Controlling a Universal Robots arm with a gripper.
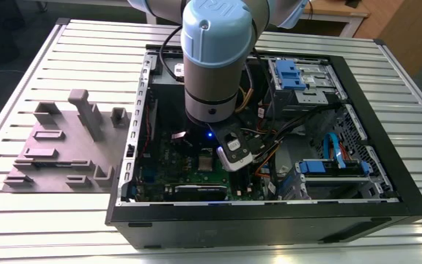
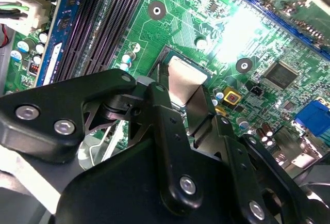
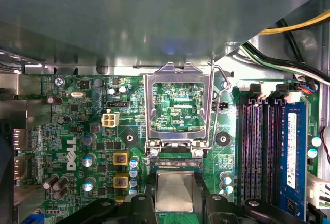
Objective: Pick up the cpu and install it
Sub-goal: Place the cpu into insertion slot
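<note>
The cpu, a small flat silvery square, sits between the black fingers of my gripper, low over the motherboard socket. In the second wrist view the cpu is flanked on both sides by my gripper, which is shut on it, and the socket edge shows around it. The socket's metal load plate stands swung open with its lever up. In the exterior view my gripper reaches down into the black computer case, with the cpu at its tip.
Black memory slots and a blue memory module run beside the socket. Capacitors and connectors crowd the green motherboard. Cables and blue-tabbed drive bays fill the case's far side. A grey fixture stands on the slatted table at the exterior view's left.
</note>
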